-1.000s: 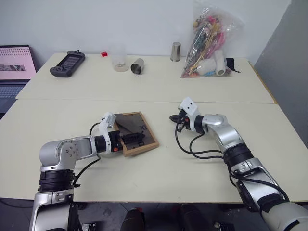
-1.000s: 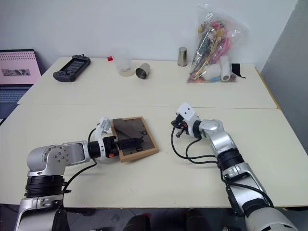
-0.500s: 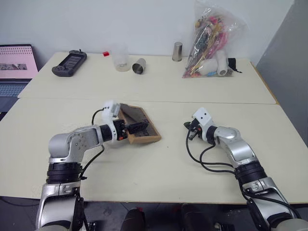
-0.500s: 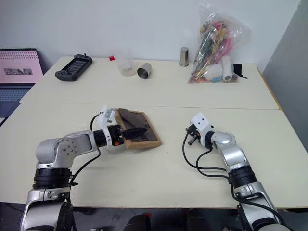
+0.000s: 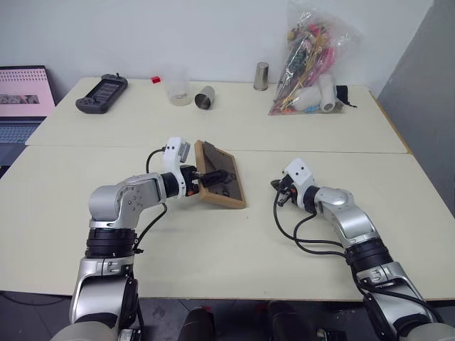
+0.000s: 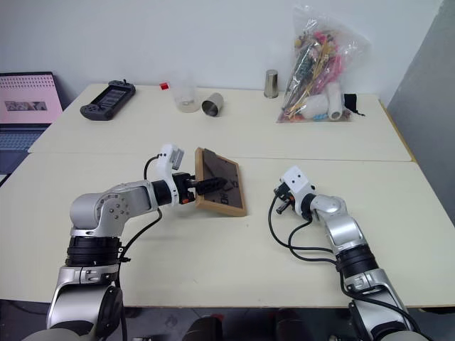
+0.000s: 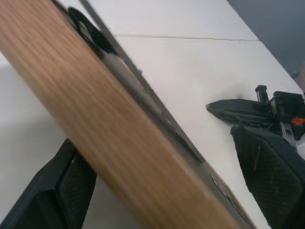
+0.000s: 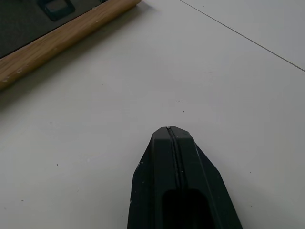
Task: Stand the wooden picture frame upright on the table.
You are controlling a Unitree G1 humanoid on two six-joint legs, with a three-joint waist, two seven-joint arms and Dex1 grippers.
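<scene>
Frame tilted up on its lower edge, left gripper astride it

Frame (image 6: 219, 182) is judged light and rigid, its light-wood border hard and fairly smooth, so a slip between the pads is possible; any glazing on the face would be fragile, and its dark back panel carries a thin stand that could bend. The wooden border is judged the best place to be gripped, not the stand or clips. The frame is seen leaning steeply, its lower edge on the bench (image 6: 234, 277), back panel turned toward the right gripper (image 6: 279, 197). The left gripper (image 6: 202, 186) is reached in level from the frame's left, fingers spread wide either side of the border. The right gripper, fingers pressed together and empty, is held low over the bench, near the frame's right.
</scene>
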